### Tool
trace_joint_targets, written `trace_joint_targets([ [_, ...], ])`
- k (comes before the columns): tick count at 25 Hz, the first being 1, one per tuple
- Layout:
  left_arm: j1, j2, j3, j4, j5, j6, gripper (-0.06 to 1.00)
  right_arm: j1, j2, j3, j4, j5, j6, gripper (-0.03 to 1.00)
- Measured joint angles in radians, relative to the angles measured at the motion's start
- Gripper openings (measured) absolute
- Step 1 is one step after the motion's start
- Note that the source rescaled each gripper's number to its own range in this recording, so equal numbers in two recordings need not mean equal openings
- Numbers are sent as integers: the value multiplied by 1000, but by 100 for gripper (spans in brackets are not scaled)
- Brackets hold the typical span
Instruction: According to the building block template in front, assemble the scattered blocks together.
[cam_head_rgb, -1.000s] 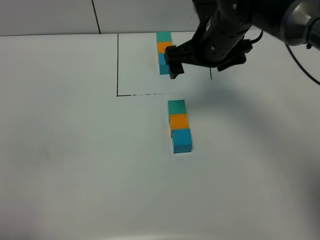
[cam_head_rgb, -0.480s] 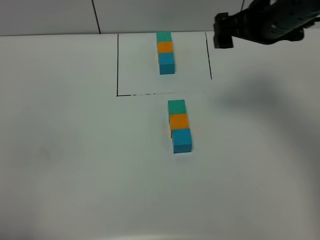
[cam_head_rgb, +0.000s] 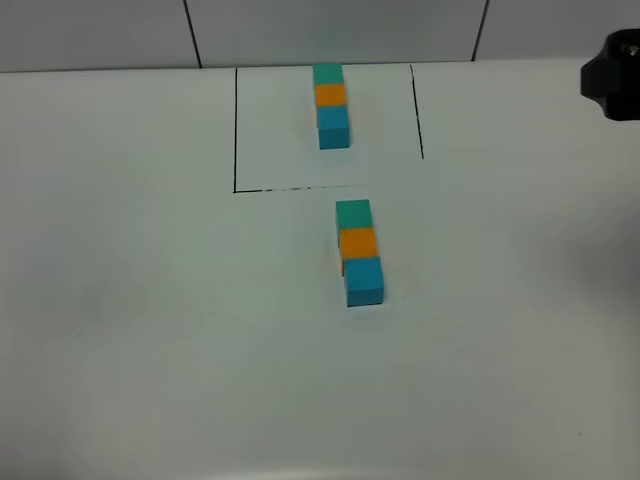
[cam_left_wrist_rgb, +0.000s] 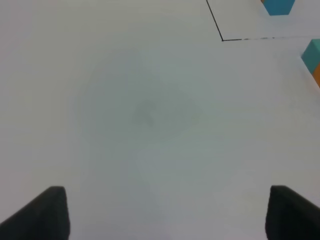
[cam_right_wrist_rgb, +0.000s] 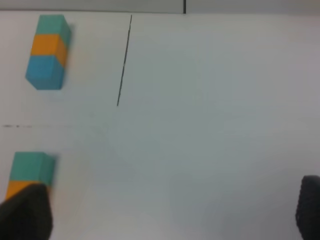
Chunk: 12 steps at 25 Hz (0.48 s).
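near the worktop's middle the scattered blocks (cam_head_rgb: 358, 251) form one touching column; left gripper (cam_left_wrist_rgb: 165, 212) and right gripper (cam_right_wrist_rgb: 172, 210) have jaws apart, both empty.

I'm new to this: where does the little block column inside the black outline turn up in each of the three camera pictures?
Exterior high: the template column stands top centre, inside the black outline.
Left wrist: only its blue end shows, cut off at the picture's edge.
Right wrist: the whole column shows, teal, orange, blue.
Shared landmark: the other column's teal cube just outside the outline.
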Motion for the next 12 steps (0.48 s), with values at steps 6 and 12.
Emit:
trace_joint_targets([
  [6, 0, 0, 0, 0, 0, 0, 76, -4, -230, 158, 7, 8, -6, 100],
  [12, 0, 0, 0, 0, 0, 0, 76, -137, -487, 253, 7, 142, -43, 100],
])
